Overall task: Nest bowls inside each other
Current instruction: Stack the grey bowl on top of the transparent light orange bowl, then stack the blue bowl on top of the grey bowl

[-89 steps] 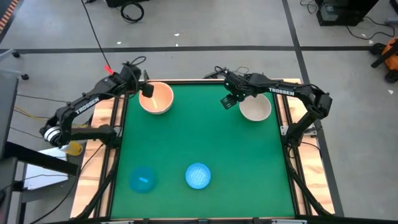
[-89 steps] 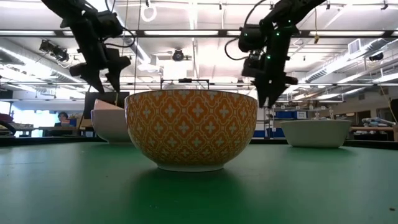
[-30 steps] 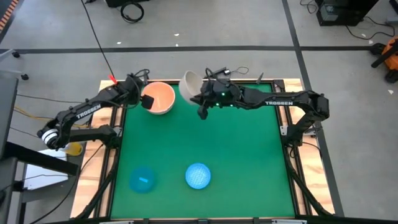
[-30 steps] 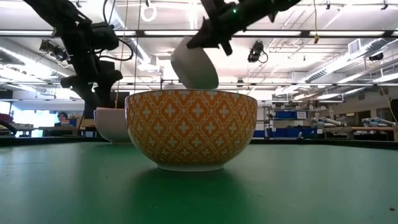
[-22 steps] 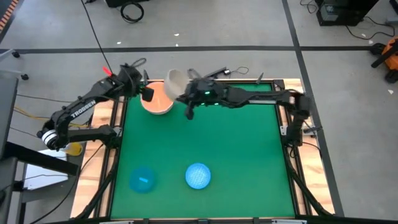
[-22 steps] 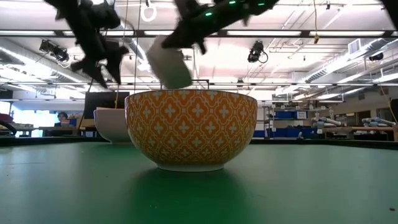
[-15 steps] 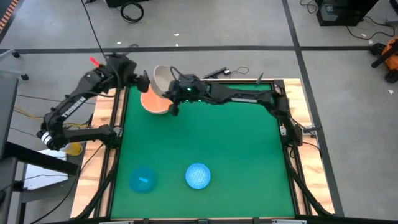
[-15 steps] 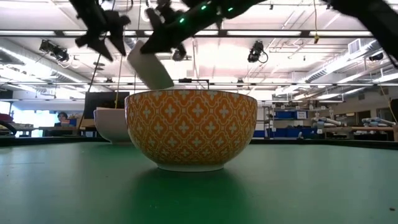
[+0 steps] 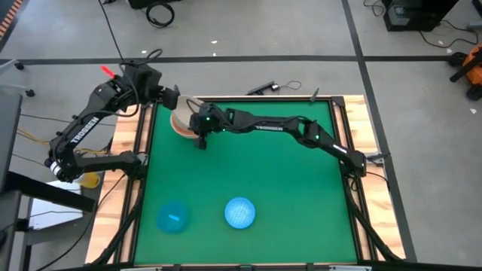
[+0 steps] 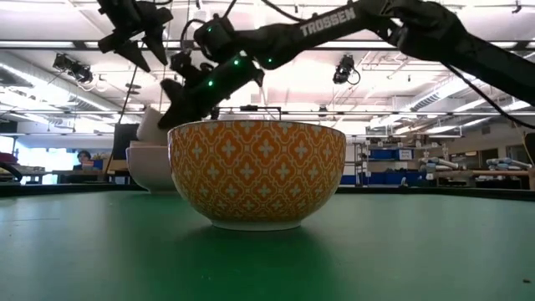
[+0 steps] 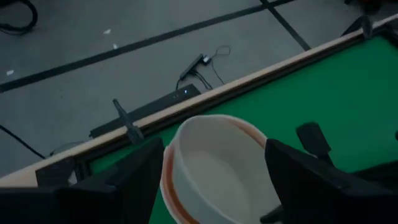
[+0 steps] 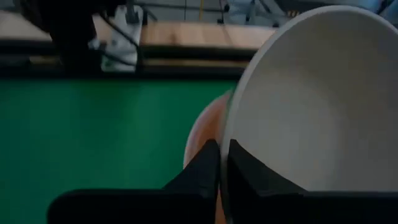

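Note:
The white bowl (image 11: 217, 168) lies tilted inside the wider tan bowl (image 9: 179, 126) at the table's far left; in the low view its wall (image 10: 150, 125) sticks up above the tan bowl (image 10: 147, 167). My right gripper (image 12: 222, 163), reaching across from the right (image 9: 199, 129), is shut on the white bowl. My left gripper (image 9: 169, 96) hangs open above and beyond the two bowls, its fingers wide apart in the left wrist view (image 11: 214, 186). A plain blue bowl (image 9: 172, 217) and a patterned bowl (image 9: 239, 213) stand on the mat near the front edge. My right gripper pinches the white bowl's rim (image 12: 225, 134), one finger (image 12: 205, 165) outside the wall and one inside. The fingers come from the table's right, slanting down. The bowl leans on its side, its lower part resting in the tan bowl (image 12: 202, 134).
The patterned bowl (image 10: 257, 171) fills the middle of the low view. The green mat (image 9: 286, 181) lies bare between the far bowls and the two near ones. A wooden frame (image 9: 343, 120) runs round the mat, and cables lie on the floor beyond the far edge.
My right gripper has carried the white bowl toward the table's left edge, from the mat's far right into the tan bowl, the bowl tipped on the way. My left gripper has risen off the tan bowl and drawn back toward the far left corner, staying open.

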`<state>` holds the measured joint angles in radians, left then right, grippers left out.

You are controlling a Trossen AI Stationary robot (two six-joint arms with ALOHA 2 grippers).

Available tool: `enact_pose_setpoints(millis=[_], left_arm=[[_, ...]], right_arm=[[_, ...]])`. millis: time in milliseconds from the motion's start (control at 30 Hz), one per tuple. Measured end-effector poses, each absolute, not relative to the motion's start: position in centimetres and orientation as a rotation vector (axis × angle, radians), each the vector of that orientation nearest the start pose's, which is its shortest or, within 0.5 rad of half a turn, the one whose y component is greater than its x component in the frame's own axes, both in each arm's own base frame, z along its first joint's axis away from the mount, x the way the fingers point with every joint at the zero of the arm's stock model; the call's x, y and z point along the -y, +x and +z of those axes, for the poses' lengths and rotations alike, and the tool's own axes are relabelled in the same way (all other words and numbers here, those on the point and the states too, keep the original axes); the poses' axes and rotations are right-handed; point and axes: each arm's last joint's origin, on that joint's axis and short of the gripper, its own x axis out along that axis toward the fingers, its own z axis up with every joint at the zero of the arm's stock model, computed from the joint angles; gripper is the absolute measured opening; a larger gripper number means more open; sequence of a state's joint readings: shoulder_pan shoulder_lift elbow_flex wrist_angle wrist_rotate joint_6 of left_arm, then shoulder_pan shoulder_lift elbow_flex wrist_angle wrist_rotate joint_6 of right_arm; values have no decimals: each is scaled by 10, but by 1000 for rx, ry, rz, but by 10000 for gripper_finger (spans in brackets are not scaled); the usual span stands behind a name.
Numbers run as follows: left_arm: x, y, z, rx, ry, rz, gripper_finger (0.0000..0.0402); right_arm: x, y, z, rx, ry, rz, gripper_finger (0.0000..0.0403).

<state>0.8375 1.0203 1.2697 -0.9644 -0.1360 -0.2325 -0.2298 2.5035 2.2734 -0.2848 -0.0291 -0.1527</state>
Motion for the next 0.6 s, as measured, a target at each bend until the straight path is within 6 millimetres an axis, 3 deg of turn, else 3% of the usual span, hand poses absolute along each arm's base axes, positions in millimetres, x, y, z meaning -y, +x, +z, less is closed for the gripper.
enact_pose_setpoints(millis=[267, 367, 467, 533, 600], left_arm=[[-133, 114, 381, -617, -498, 1023, 281], [-130, 113, 378, -639, -539, 1033, 281], [-120, 109, 370, -779, -578, 1015, 281], [-111, 106, 364, -889, -595, 990, 281], [-100, 104, 360, -992, -605, 957, 281]], right_arm=[[128, 550, 224, -534, -19, -188, 134], [123, 541, 246, -552, -40, -276, 170], [117, 523, 274, -618, -40, -366, 192], [113, 508, 287, -692, 20, -384, 198], [110, 492, 298, -753, 187, -355, 200]])
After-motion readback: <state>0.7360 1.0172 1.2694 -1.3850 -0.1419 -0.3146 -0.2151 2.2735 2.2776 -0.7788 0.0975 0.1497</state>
